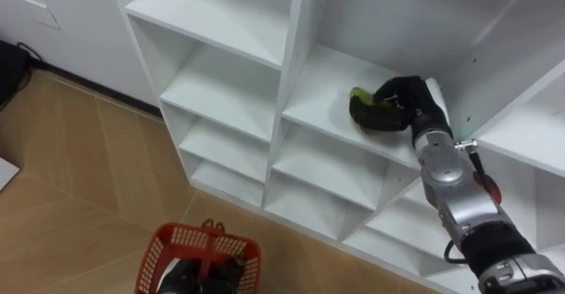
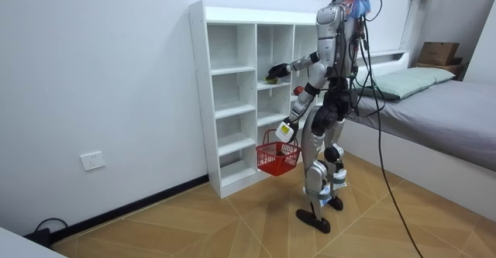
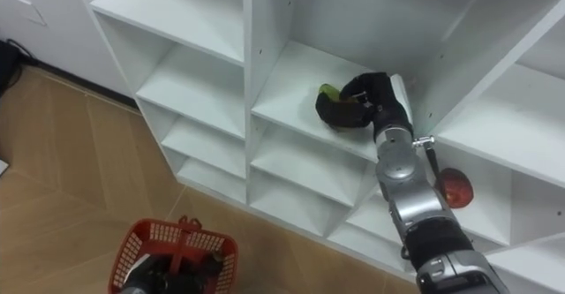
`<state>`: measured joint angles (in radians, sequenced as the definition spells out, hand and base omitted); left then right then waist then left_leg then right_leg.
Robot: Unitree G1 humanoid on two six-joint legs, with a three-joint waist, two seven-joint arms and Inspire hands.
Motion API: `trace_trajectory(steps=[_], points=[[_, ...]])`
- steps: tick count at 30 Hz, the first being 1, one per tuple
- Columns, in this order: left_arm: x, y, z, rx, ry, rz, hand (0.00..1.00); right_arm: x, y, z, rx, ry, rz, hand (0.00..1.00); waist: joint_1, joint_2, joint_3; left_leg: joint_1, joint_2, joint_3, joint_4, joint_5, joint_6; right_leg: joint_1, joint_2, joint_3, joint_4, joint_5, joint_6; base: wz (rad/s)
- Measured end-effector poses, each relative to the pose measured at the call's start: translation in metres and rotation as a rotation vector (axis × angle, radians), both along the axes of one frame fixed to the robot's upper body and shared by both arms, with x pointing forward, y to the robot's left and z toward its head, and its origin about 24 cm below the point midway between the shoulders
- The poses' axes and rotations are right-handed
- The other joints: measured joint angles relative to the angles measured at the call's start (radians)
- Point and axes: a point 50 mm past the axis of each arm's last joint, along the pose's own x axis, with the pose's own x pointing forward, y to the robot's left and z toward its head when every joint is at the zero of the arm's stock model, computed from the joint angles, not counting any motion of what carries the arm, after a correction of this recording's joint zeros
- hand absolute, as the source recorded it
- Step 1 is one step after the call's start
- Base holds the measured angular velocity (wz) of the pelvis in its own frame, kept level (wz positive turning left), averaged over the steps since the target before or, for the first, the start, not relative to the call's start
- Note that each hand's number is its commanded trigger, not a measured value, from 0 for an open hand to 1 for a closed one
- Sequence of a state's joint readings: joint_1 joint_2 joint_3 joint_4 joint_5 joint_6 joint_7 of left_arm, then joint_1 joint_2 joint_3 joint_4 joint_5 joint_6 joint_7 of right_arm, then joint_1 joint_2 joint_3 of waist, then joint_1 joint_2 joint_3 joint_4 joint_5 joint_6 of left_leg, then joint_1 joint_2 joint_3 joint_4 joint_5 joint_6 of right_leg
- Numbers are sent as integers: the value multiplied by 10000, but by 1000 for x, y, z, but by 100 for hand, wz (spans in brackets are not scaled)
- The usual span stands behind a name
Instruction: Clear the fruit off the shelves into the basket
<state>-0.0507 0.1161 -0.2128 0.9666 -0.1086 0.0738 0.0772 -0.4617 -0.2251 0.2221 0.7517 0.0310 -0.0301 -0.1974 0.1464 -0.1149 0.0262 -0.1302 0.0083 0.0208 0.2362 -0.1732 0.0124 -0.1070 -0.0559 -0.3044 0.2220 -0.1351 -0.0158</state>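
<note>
A green fruit (image 1: 359,94) lies on a middle shelf of the white closet (image 1: 291,82), in its centre column. My right hand (image 1: 399,102) reaches into that compartment, and its dark fingers curl round the fruit. A red fruit (image 3: 455,188) sits one shelf lower in the column to the right, partly behind my right forearm. My left hand (image 2: 284,131) hangs low at my side, shut on the handle of a red plastic basket (image 1: 201,257). I cannot make out what is in the basket. I stand upright facing the closet.
The closet has three columns of open compartments with thin white dividers (image 1: 294,60) close to my right arm. Wooden floor (image 1: 79,179) lies in front of it. A bed (image 2: 434,107) stands behind me at the room view's right.
</note>
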Motion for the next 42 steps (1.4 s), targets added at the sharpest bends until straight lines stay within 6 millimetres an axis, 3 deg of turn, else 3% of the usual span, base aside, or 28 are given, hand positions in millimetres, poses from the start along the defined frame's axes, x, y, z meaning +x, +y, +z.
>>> trace_trajectory(steps=[24,42], points=[[7,-7,2,-300,-175,-23,100,-1,8,-4,-142,94,204,100,-48,-17,-19,23,8,50,10,0,0,0,5,55,2,1,-1,0],[6,-16,1,-572,-171,-281,100,-1,12,-1,473,-194,243,100,-221,278,-24,103,15,63,9,0,0,22,11,190,4,1,-1,-1]])
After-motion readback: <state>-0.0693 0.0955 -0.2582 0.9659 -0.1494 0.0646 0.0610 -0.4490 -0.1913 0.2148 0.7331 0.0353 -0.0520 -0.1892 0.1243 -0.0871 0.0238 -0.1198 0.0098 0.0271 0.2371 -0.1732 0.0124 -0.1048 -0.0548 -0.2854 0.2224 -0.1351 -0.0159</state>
